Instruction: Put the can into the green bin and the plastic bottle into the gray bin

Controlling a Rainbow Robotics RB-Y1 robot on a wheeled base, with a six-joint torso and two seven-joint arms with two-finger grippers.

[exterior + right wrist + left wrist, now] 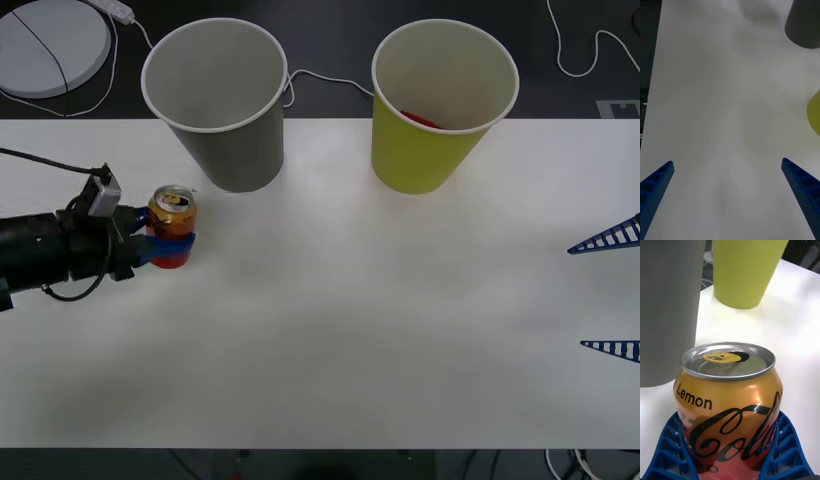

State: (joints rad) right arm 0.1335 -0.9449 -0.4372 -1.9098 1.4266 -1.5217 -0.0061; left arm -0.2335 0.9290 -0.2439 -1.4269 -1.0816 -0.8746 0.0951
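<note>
Gripping: left end effector [168, 250] clasps the upright can [173, 226] above the white desk [350, 330].
Right end effector [610, 292]: spread open, at the desk's right edge.
Room: dark floor, white cables [585, 60] behind.

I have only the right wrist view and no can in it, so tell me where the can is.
Observer: The can is held upright above the table's left side, in front of the gray bin, far from your right gripper.
Operator: Report the left gripper.
Observer: The left gripper is shut on the can's lower half, one blue finger on each side.
Operator: Look inside the green bin.
Observer: The green bin has something red inside; I cannot tell what it is.
</note>
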